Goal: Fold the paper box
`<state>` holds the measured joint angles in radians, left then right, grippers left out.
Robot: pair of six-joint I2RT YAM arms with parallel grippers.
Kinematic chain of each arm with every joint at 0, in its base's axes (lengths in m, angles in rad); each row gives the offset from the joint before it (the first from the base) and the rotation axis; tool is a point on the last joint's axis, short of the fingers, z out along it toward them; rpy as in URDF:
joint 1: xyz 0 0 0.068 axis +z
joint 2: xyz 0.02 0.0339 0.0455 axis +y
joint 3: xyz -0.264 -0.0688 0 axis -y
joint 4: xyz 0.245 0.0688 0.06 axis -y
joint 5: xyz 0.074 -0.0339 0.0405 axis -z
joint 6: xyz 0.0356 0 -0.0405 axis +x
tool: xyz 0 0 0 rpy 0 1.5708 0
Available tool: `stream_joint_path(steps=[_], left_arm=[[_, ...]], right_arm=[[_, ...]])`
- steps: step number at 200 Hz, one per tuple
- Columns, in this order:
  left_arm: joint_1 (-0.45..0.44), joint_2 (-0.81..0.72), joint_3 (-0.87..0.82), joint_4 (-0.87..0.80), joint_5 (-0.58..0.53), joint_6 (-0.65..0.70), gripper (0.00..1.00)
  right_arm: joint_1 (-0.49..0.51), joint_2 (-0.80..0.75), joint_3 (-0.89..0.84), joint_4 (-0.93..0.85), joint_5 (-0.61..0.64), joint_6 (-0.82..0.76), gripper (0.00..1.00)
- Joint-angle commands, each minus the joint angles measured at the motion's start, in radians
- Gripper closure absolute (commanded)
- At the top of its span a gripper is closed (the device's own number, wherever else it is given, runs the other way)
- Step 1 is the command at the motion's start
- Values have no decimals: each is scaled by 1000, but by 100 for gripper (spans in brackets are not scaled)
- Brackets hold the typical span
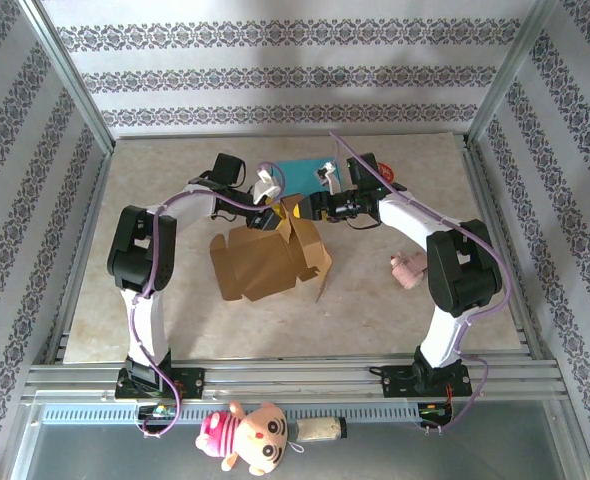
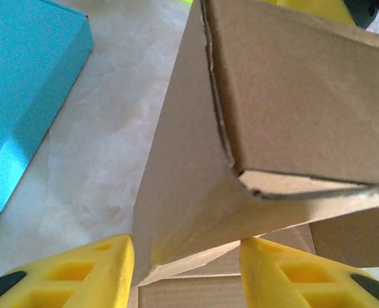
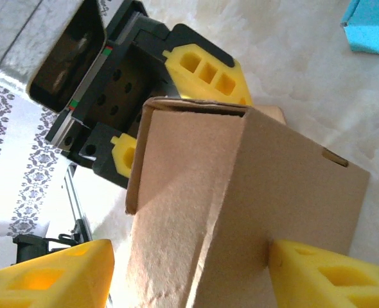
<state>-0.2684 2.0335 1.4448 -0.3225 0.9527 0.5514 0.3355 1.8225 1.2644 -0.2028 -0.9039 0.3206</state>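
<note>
Half-folded brown cardboard box (image 1: 265, 262) near the middle of the beige marbled table (image 1: 395, 320), a little toward the far edge, with one wall raised at its far side and loose flaps spread toward the near edge. Left gripper (image 2: 186, 269) at that raised part, reaching in from the far left, yellow fingers (image 2: 67, 279) closing on either side of a folded cardboard corner but not yet pinching it (from the right wrist camera, two yellow pads on opposite sides of the wall's top edge). Right gripper (image 3: 189, 276) facing it from the right, jaws spread wide and straddling the upright wall: one finger against the cardboard, the other just clear of it, so not clamped. Both grippers close together over the far side of the cardboard, whether touching each other impossible to tell. Flat teal box (image 1: 297, 172) just beyond them, near the middle of the far edge, lying flat and apart from the cardboard. Small pink plush toy (image 1: 407, 268) toward the right edge, just beside the right arm (image 1: 455, 270), well apart from the folded cardboard. Past the near edge, on the grey metal tray (image 1: 475, 440), a pink and yellow plush doll (image 1: 250, 440) lying next to a small pale cylinder (image 1: 320, 430).
</note>
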Motion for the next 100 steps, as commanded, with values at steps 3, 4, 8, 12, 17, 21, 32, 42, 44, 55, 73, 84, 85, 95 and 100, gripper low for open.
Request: stream_joint_path(steps=[3,4,8,12,17,21,32,42,44,55,73,84,85,95,100], left_arm=[[-28,51,66,21,79,-60,56],[-29,51,68,22,80,-59,56],[-32,56,70,22,80,-60,56],[-35,59,72,20,77,-58,56],[-39,62,75,18,73,-54,58],[-43,64,77,16,71,-51,59],[-51,70,82,11,64,-40,62],[-55,73,84,8,63,-34,65],[-55,74,86,9,65,-32,65],[-56,74,84,16,67,-30,70],[-57,73,83,30,57,-51,80],[-58,68,81,29,33,-66,84],[-57,67,81,28,32,-67,85],[-56,56,71,29,0,-80,89],[-56,48,61,32,-20,-86,90]], right_arm=[[8,33,0,48,-73,28,36],[7,33,0,49,-73,28,36],[7,36,1,48,-72,32,36],[8,39,1,49,-73,33,36],[9,41,1,50,-73,35,37],[9,44,0,51,-74,37,37],[9,49,3,50,-77,37,37],[9,52,4,49,-78,37,37],[8,53,4,51,-79,37,37],[6,55,4,49,-78,37,37],[-5,58,8,45,-58,48,34],[-15,55,8,46,-43,63,30],[-16,55,8,46,-41,64,30],[-22,44,6,39,-19,71,28],[-24,38,7,29,-6,67,27]])
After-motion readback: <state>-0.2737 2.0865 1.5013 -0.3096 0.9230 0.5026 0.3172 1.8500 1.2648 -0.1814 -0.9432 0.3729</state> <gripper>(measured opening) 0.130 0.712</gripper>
